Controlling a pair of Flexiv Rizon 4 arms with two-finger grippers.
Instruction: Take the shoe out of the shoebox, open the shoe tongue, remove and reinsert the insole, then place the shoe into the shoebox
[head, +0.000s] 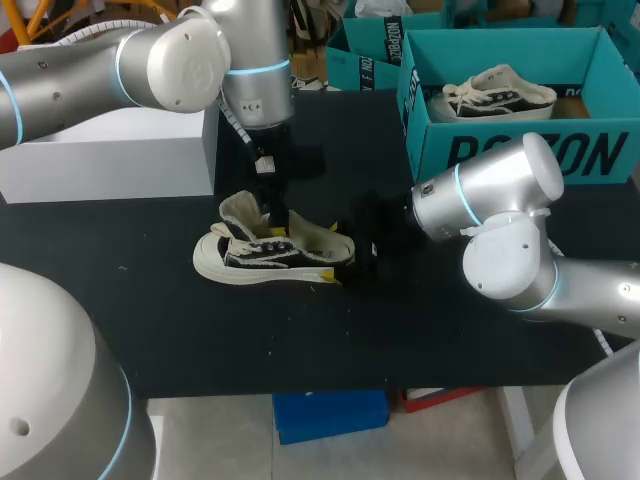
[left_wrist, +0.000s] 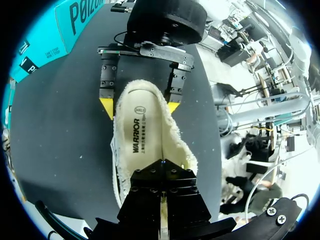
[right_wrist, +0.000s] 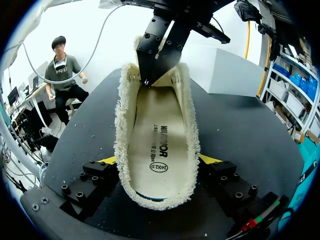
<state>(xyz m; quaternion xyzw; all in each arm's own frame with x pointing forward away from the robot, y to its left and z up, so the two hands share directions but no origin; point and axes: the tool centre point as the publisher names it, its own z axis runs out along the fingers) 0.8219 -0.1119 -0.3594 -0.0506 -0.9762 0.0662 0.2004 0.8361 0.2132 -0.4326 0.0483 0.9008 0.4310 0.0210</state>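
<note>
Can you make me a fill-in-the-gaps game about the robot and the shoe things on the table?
1. The left gripper and the right gripper both pinch the fuzzy-edged ____.
2. The sneaker near the grippers stands on the ____ table.
3. A second sneaker lies inside the teal ____.

Missing words: insole; black; shoebox.

On the table (head: 300, 340) there are two shoes, the loose shoe (head: 250, 258) and the boxed shoe (head: 497, 92); one shoebox (head: 520, 150), one insole (right_wrist: 160, 145), one white box (head: 110, 160).
</note>
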